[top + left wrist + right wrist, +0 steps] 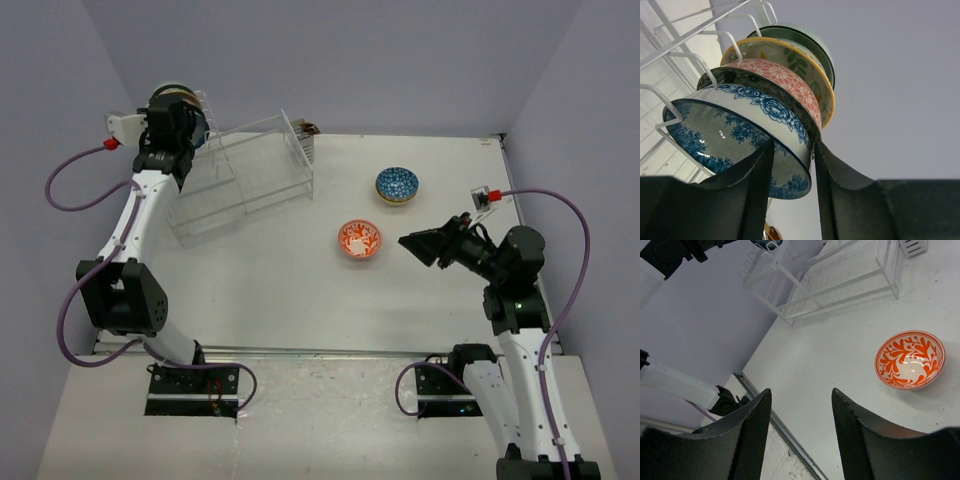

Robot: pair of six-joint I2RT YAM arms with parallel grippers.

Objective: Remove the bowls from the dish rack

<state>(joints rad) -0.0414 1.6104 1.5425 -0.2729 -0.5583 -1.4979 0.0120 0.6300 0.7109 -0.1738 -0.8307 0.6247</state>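
Lavender walls [350, 60] enclose the white tabletop [270, 290]. The white wire dish rack [250, 185] sits far left, and five bowls [790, 75] stand on edge in it. A dark blue bowl [397, 185] and an orange bowl [359, 239] lie on the tabletop, apart from the rack. My left hand [792, 150] straddles the rim of the blue-flowered bowl [730, 130], but I cannot tell whether it pinches. My right hand [800, 400] hovers with its fingers apart, holding nothing.

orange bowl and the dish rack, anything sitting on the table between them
Nothing. In the top view the table between the orange bowl and the dish rack is bare white surface; the right wrist view shows the same.
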